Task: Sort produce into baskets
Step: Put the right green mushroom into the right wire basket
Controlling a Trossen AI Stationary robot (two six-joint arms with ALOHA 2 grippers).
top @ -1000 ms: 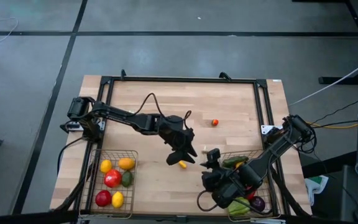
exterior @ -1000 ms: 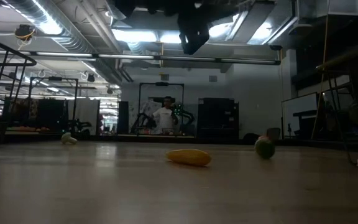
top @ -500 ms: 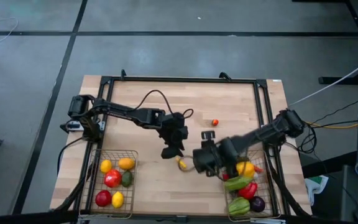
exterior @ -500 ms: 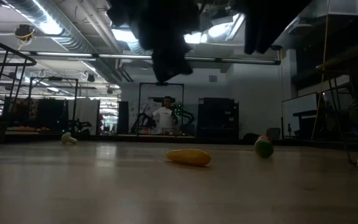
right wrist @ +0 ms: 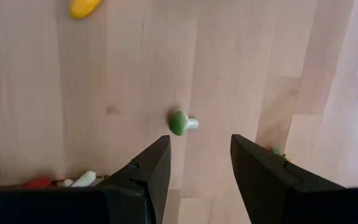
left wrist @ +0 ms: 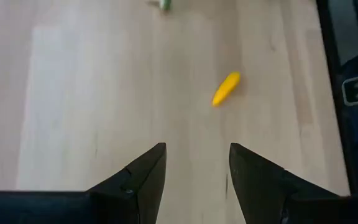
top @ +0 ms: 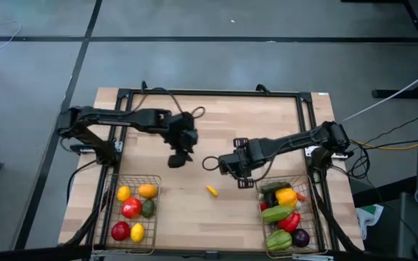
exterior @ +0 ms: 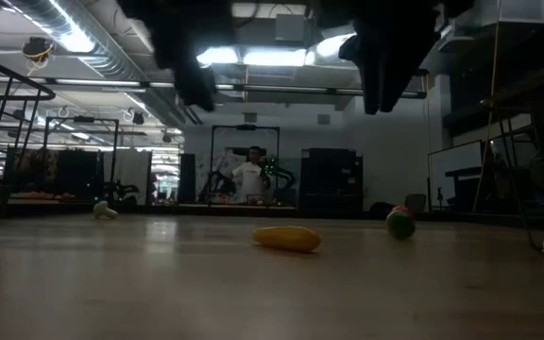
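I'm looking down on the desk (top: pixel 194 109) now, and both arms are hovering over the middle with nothing in hand. My left gripper (top: pixel 178 159) is sitting at about ten o'clock from the yellow piece (top: pixel 212 191), its fingers (left wrist: pixel 143 174) parted to a moderate gap and empty. My right gripper (top: pixel 242 174) is hanging just off the piece's two o'clock, fingers likewise part open and holding nothing.

The yellow piece is lying loose on bare wood, between the two baskets. The left basket (top: pixel 110 210), at eight o'clock on the desk, is carrying red, yellow, orange and green pieces; the right basket (top: pixel 318 225), at four o'clock, is holding green, yellow, red and purple ones. In the right wrist view a small green-capped piece (right wrist: pixel 180 122) is lying ahead of the fingers, and I'm also spotting a small pale piece (exterior: pixel 105 211) in the low view.

I'm judging this as the reach-for-the-next-item step, with most produce already sorted. The next move is calling for one gripper to centre above a loose piece, line its fingers across the narrow width, then descend and close.
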